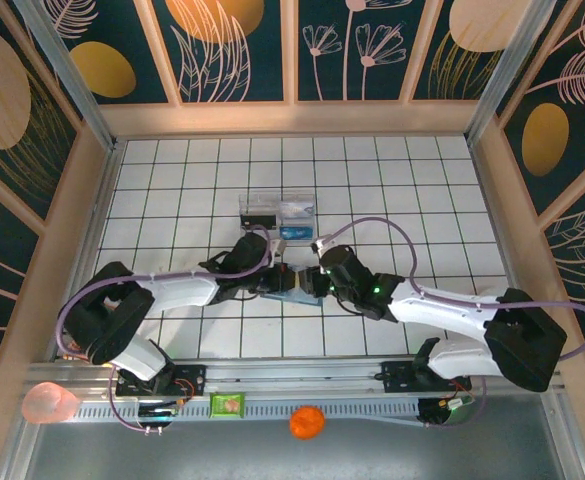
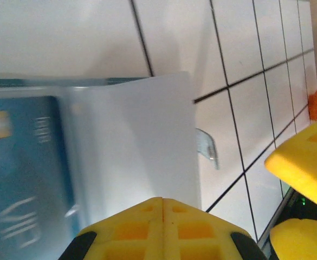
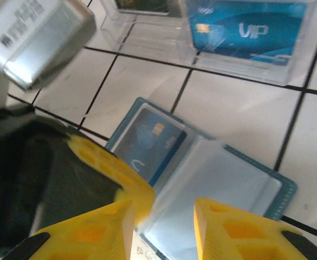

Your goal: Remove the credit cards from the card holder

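At the glossy card holder [image 3: 223, 179], left pincer [image 2: 162, 203] sits closed, right pincer [image 3: 162, 208] half-parted.

One card holder [image 3: 228, 179] lies open near the middle of the worktop. There are two blue credit cards: one card [image 3: 150, 143] in the holder and a second card [image 3: 245, 32] in the single clear tray [image 1: 278, 196]. The tray has four compartments, and another one holds one dark item [image 1: 259, 212], too unclear to name. Two grippers meet over the holder, the left gripper [image 2: 162, 208] and the right gripper [image 3: 163, 208]. Along the near edge are one pink cup [image 1: 50, 402], one green packet [image 1: 228, 404] and one orange ball [image 1: 307, 422].
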